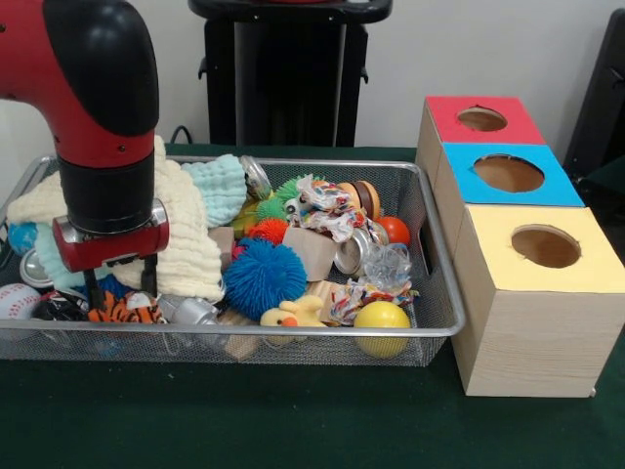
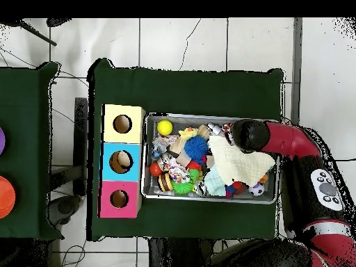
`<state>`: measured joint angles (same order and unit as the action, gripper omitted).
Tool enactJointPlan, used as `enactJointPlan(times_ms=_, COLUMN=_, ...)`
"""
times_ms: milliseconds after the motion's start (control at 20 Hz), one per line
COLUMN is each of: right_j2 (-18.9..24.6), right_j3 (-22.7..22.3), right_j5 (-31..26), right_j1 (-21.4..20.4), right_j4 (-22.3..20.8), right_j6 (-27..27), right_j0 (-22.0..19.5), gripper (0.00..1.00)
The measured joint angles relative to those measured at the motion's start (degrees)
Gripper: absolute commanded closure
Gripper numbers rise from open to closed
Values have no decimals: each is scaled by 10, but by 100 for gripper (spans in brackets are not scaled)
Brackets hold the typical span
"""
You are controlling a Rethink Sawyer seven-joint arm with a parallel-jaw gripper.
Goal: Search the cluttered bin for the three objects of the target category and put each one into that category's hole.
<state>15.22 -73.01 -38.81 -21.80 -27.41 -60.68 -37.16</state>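
A wire mesh bin holds mixed toys, cloths and cans. My gripper hangs from the red and black arm over the bin's front left corner. It is open, its two black fingers straddling a tiger-striped toy. To the right of the bin stands a wooden box with a red-topped hole, a blue-topped hole and a yellow-topped hole. In the overhead view the arm's head hides the gripper.
The bin also holds a blue spiky ball, a yellow ball, a yellow duck, a cream cloth, a rope toy, a can, a baseball and an orange ball. Green cloth covers the table.
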Motion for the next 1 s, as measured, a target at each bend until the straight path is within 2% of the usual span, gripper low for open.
enactJointPlan(times_ms=300, right_j2=9, right_j3=-17, right_j5=53, right_j1=-4, right_j4=-6, right_j6=0, right_j0=-12, gripper=0)
enactJointPlan(times_ms=1000, right_j2=30, right_j3=-26, right_j5=55, right_j1=-5, right_j4=-7, right_j6=0, right_j0=-31, gripper=0)
